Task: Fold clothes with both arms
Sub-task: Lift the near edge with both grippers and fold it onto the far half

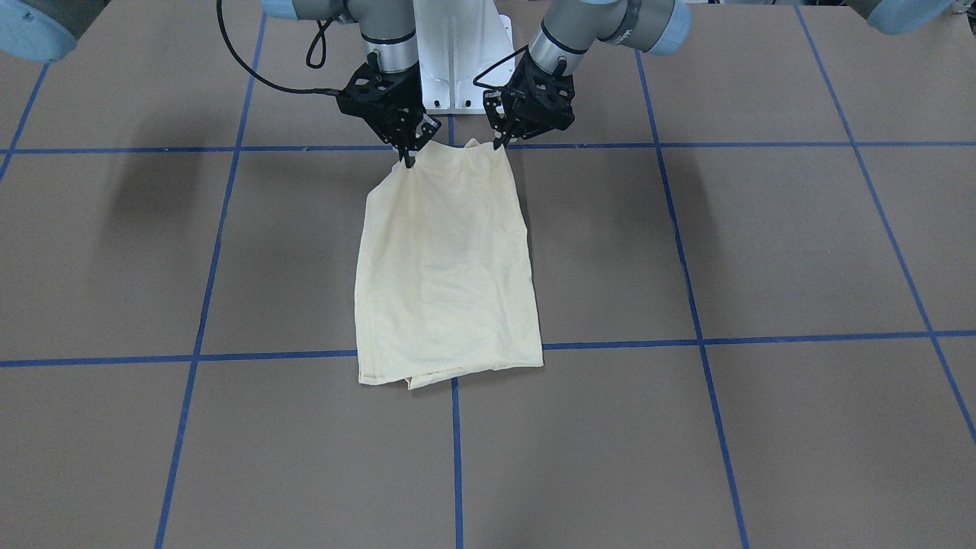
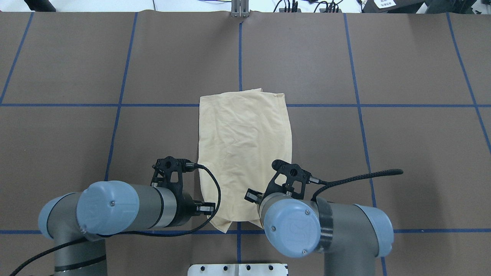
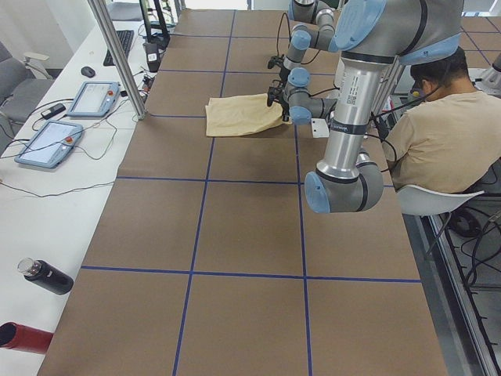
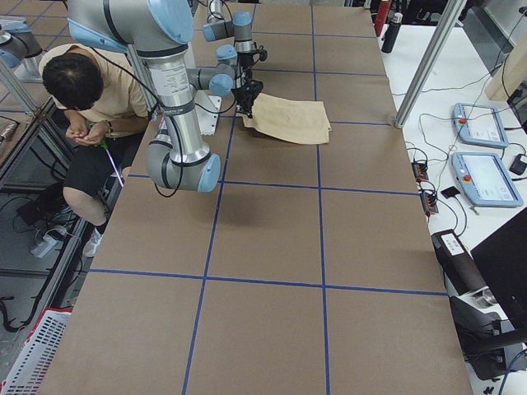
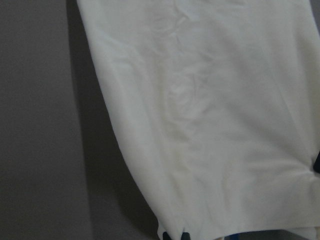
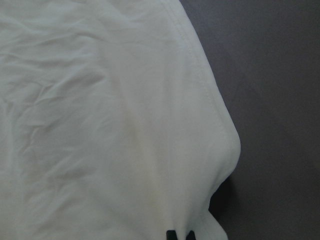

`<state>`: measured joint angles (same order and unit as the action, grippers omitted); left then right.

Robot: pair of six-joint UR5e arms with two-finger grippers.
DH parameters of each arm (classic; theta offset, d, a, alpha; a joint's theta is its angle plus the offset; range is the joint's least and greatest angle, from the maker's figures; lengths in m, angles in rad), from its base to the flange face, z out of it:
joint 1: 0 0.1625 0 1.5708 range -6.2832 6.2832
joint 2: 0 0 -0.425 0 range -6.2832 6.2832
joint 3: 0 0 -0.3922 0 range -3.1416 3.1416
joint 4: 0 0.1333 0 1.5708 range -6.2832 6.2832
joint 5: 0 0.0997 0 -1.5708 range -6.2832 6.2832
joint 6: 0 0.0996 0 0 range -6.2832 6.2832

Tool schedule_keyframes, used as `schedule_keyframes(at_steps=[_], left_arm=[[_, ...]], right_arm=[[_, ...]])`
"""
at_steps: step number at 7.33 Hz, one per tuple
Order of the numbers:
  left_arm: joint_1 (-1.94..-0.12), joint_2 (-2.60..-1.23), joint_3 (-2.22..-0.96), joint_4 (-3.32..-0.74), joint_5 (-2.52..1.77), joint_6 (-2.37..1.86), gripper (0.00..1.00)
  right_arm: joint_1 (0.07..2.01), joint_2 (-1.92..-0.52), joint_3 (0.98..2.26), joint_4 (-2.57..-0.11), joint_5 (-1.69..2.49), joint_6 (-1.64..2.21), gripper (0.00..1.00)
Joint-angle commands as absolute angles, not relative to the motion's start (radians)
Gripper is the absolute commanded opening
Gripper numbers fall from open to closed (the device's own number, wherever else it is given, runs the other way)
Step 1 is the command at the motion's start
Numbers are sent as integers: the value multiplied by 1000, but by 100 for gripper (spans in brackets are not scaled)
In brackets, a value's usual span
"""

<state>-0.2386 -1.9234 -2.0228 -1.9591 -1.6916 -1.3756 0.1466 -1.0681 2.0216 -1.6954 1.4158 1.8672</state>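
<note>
L claw (image 1: 500, 141) & R claw (image 1: 409, 158) pinch T-shirt (image 1: 450, 267) robot-side corners.

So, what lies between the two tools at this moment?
The robot-side edge of the T-shirt spans that gap, with the left tool and right tool each pinching one corner. The front-facing view shows it.
</note>
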Motion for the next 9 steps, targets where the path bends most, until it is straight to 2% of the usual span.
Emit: schedule_keyframes(at_steps=[1,3,6,9], left_arm=[[-152,-1919,-2207,-1791,-1690,-1443,0],[-152,-1930,-2180,-1775,-1695,-1436,0],[-285,-2006,-2057,-1775,-1692,-1373,0],[-447,-2107,-1898,-1775,-1695,-1257,0]], right_arm=[[45,-1094,2220,-1867,1376,1908,0],[67,-1088,2208,-1893,1373,1895,0],[237,-1042,1998,-1740,1382,1790,0],[351,-996,1915,-1675,1403,1720,0]])
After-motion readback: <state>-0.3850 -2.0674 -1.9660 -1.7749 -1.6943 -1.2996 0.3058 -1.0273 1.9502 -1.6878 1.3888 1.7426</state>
